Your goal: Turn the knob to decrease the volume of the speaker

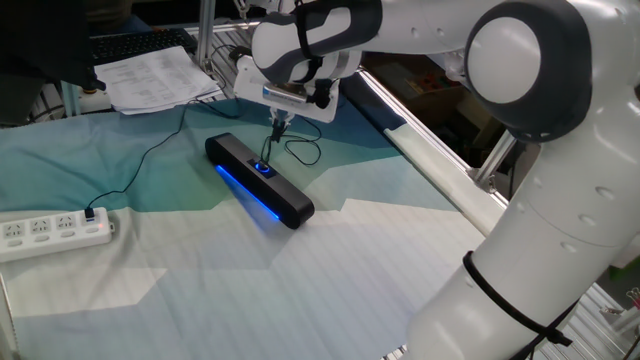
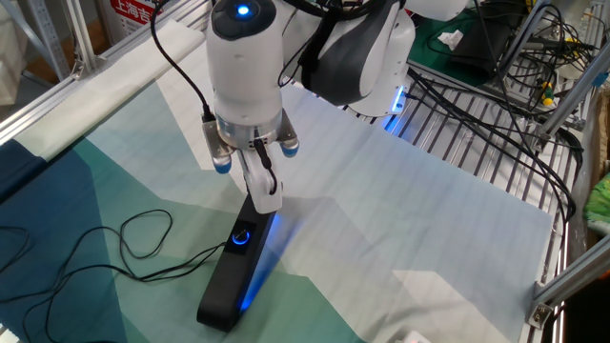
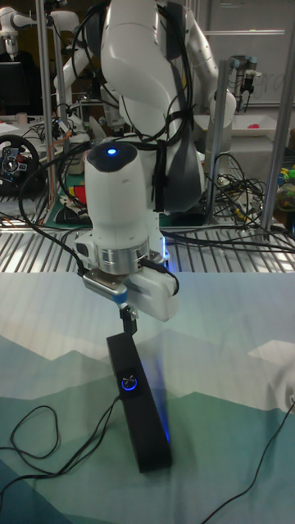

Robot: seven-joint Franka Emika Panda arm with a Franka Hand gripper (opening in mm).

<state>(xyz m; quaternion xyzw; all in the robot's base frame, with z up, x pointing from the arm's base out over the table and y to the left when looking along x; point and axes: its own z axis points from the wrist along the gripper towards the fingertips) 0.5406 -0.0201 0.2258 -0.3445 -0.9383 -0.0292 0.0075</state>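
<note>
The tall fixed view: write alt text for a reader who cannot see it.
A white robot arm's claw hangs just above a long slim black soundbar on a teal-and-white cloth, behind its small round blue-ringed knob and not touching it. A thin black cable trails left.

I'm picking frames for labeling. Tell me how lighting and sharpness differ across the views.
One fixed view: even light, sharp, speaker glows blue on the cloth. Other fixed view: bright, knob ring clear. Tall fixed view: dimmer, grainier, pincer dark and hard to read.
</note>
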